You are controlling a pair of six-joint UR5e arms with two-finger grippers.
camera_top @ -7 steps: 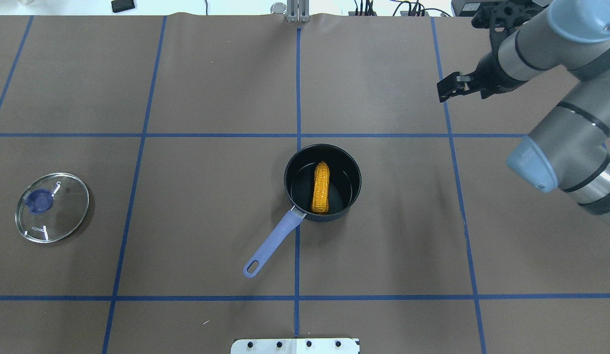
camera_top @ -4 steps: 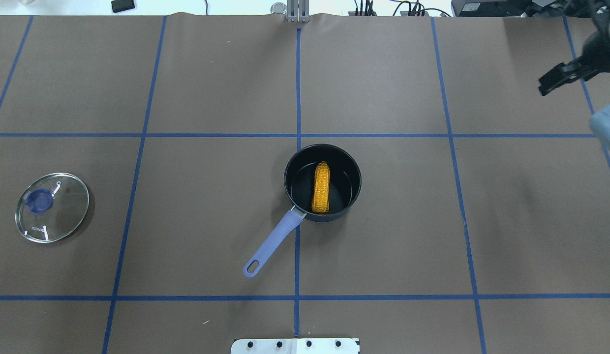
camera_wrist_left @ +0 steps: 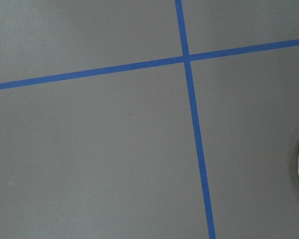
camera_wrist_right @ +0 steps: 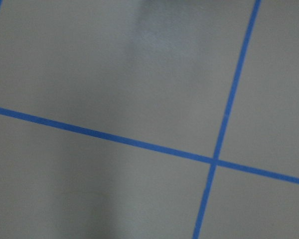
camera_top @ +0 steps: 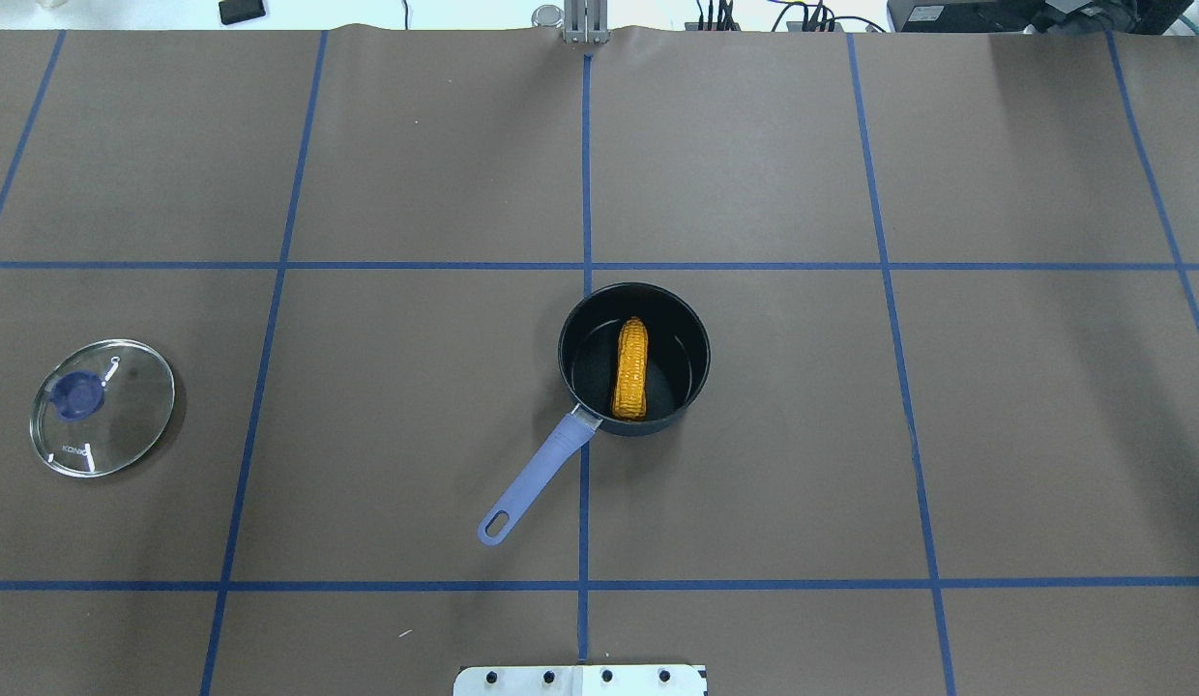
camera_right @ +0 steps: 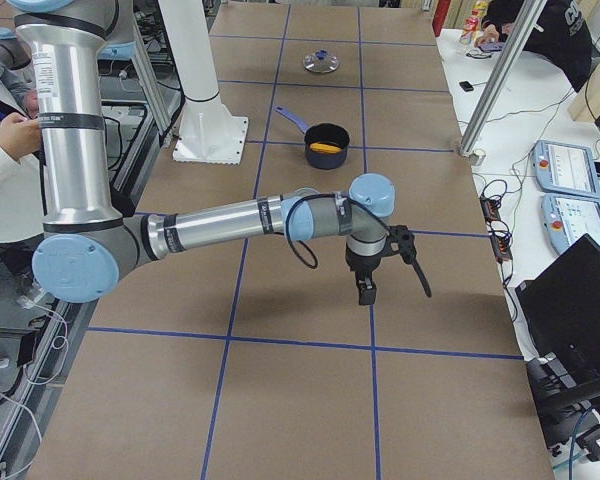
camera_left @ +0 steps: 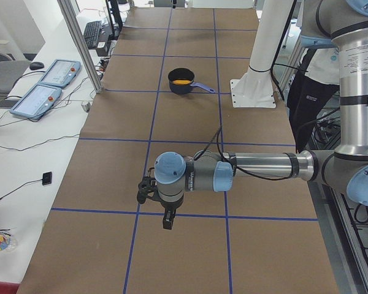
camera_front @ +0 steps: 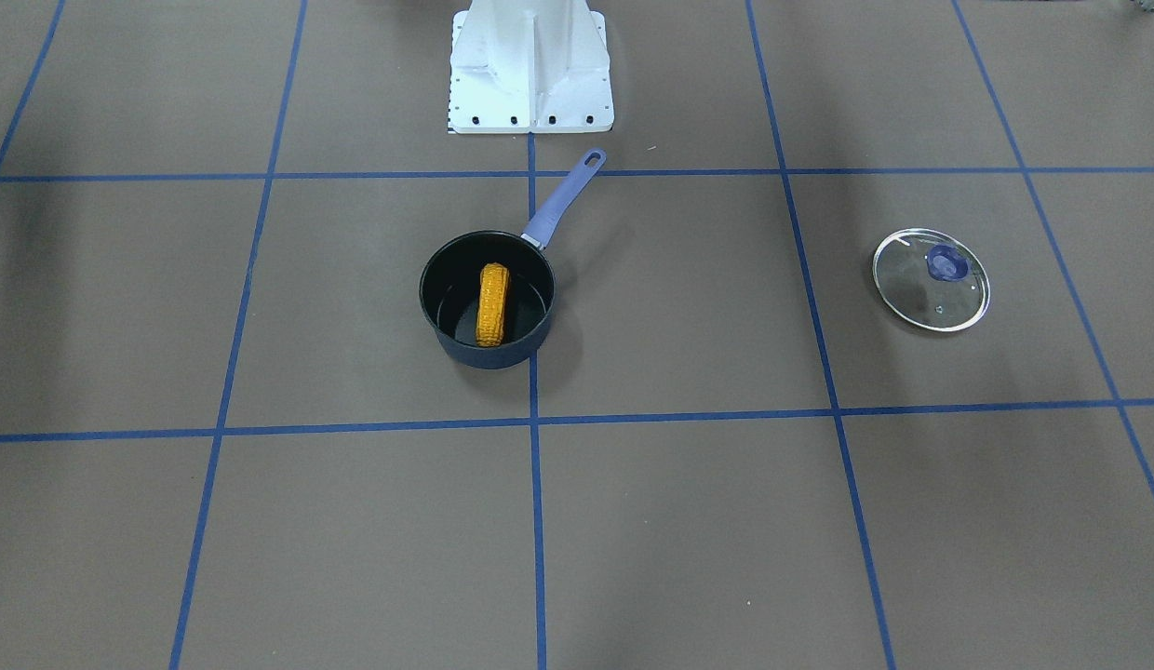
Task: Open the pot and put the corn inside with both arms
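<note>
Over the table (camera_top: 774, 464) ends | left gripper (camera_left: 163, 215) and right gripper (camera_right: 366, 288) are hanging well apart from everything; whether spread or pressed together, cannot tell | pot (camera_top: 575, 353) is standing open mid-table | lid (camera_top: 116, 416) is lying far off on robot's left | corn (camera_top: 631, 372) is resting inside pot | judging: task is looking complete, nothing left.
</note>
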